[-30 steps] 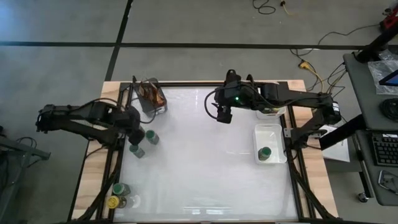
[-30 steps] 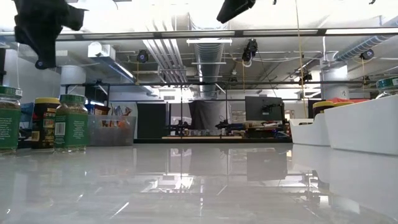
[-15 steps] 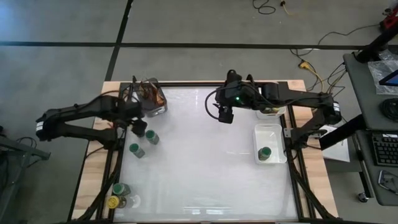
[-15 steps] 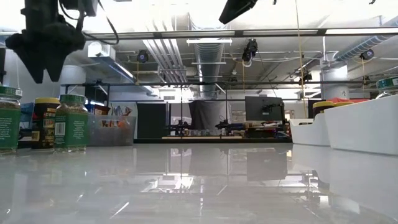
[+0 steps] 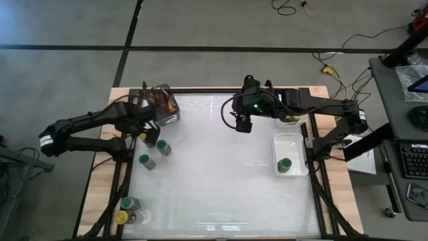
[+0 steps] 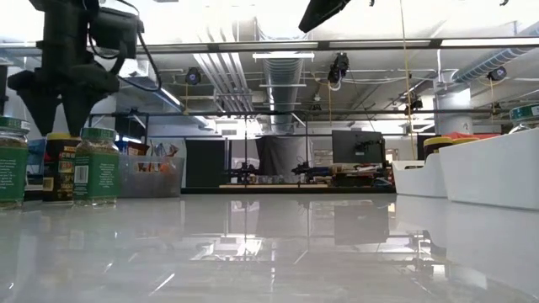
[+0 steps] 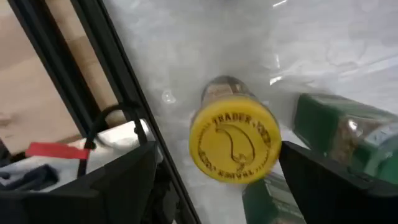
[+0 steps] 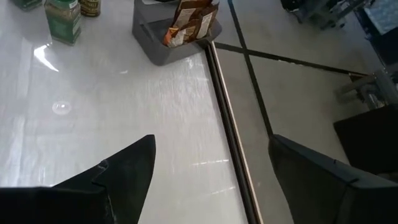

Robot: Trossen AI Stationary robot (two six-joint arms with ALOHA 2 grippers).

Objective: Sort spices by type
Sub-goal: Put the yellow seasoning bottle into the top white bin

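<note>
Left wrist view: your left gripper (image 7: pixel 214 180) hangs directly over a yellow-lidded jar (image 7: pixel 234 138), fingers spread wide with one on each side of the lid and neither touching it. That centring looks like the set-up for a straight descent and grasp. A green-lidded jar (image 7: pixel 348 134) stands just beside the yellow one, so you have little room on that side for the finger to pass.

From above, you see the left gripper (image 5: pixel 148 134) near the table's left edge, close to the grey bin of brown packets (image 5: pixel 164 102). Two green-lidded jars stand just in front of it, one (image 5: pixel 163 148) nearer the centre and one (image 5: pixel 145 161) nearer the edge. Two more jars cluster at the front left corner: a green lid (image 5: pixel 128 203) and a yellow lid (image 5: pixel 121 217).

On the right, a white tray (image 5: pixel 291 141) holds one green-lidded jar (image 5: pixel 285 165), which suggests green lids are being gathered there. A second tray (image 5: pixel 291 121) behind it is mostly hidden by the arm.

Your right gripper (image 5: pixel 243 124) waits above the middle back of the table, fingers apart and holding nothing.
</note>
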